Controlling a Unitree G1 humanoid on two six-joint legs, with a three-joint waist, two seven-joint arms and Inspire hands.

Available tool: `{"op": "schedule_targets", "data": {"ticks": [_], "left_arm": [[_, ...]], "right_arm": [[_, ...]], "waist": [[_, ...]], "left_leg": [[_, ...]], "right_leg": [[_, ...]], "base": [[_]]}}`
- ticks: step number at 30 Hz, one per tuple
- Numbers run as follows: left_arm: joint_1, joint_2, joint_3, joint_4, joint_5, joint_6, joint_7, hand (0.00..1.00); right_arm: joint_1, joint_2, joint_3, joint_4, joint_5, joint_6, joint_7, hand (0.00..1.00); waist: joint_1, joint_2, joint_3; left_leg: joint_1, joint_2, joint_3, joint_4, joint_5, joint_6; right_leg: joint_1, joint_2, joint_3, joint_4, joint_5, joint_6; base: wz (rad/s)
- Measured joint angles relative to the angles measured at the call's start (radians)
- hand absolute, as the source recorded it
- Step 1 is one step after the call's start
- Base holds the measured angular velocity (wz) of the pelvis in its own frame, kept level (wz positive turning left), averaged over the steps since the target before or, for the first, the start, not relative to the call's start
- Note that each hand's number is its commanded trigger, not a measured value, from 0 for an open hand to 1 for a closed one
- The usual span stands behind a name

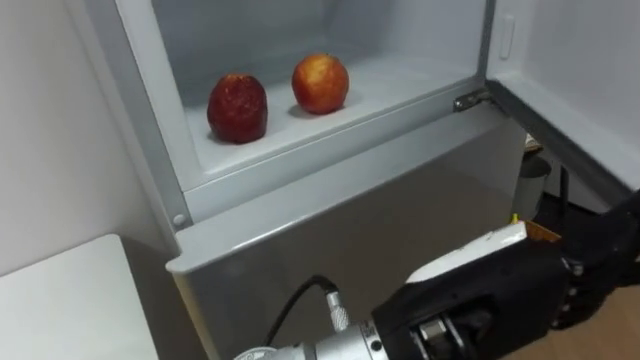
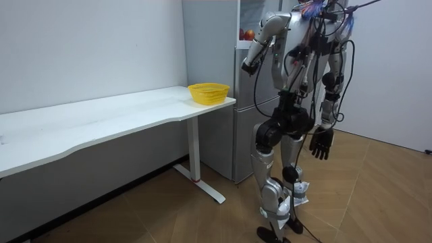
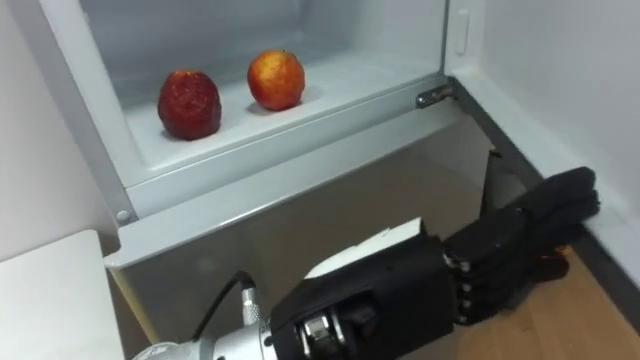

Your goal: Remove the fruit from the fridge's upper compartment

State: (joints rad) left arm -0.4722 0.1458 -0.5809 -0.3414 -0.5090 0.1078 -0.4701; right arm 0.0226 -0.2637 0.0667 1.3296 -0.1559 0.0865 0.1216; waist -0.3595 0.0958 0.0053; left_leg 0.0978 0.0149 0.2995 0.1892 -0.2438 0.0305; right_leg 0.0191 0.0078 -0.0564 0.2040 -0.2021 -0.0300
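Both fruits lay inside the fridge's upper compartment, just behind its front sill. A dark red fruit sat toward the sill's left end. A red-and-yellow fruit sat near it, closer to the sill's middle and a little farther back, and the two did not touch. The left hand was well below the sill, in front of the closed lower door, touching neither fruit.

The left arm reached in from the lower left, with the back of the hand turned up. Its fingers were stretched loosely to the right, under the sill's right end, with nothing in them. In the room view the robot stood upright before the fridge, its left elbow bent and the forearm raised to a level under the sill. The right hand hung at its side far below the sill, fingers relaxed and empty.

The upper door stood open off the sill's right end, with its hinge at that corner. The compartment's left wall rose from the sill's left end, close beside the dark red fruit. Bare shelf ran from the red-and-yellow fruit to the hinge end. A white table lay below and left of the sill, and a yellow basket sat on the table end nearest the fridge.
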Motion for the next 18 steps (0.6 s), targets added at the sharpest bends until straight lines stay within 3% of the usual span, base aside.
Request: {"op": "schedule_targets", "data": {"ticks": [7,13,18], "left_arm": [[-0.048,-0.033,-0.025,0.025,-0.007,0.001,-0.001,0.00],[-0.115,-0.100,-0.039,0.027,-0.093,0.000,-0.001,0.00],[-0.162,-0.103,-0.066,0.027,-0.108,0.000,0.000,0.00]], "right_arm": [[-0.025,-0.007,0.005,0.011,0.027,0.001,-0.007,0.00],[-0.040,-0.017,0.029,0.028,0.042,0.000,-0.013,0.00],[-0.041,-0.017,0.030,0.034,0.041,0.001,-0.018,0.00]], "waist": [[-0.004,0.011,0.0018],[-0.023,0.024,0.0006],[-0.038,0.026,0.0010]], "left_leg": [[-0.002,-0.001,0.000,0.001,0.000,0.000],[-0.001,-0.002,-0.001,0.001,0.000,0.000],[0.000,-0.002,0.003,0.000,0.000,0.000]], "right_leg": [[-0.003,-0.001,0.003,-0.007,0.002,0.001],[0.000,-0.001,0.005,-0.017,0.004,0.002],[0.000,0.002,0.013,-0.018,0.004,0.002]], "base": [[0.00],[-0.02],[-0.03]]}}
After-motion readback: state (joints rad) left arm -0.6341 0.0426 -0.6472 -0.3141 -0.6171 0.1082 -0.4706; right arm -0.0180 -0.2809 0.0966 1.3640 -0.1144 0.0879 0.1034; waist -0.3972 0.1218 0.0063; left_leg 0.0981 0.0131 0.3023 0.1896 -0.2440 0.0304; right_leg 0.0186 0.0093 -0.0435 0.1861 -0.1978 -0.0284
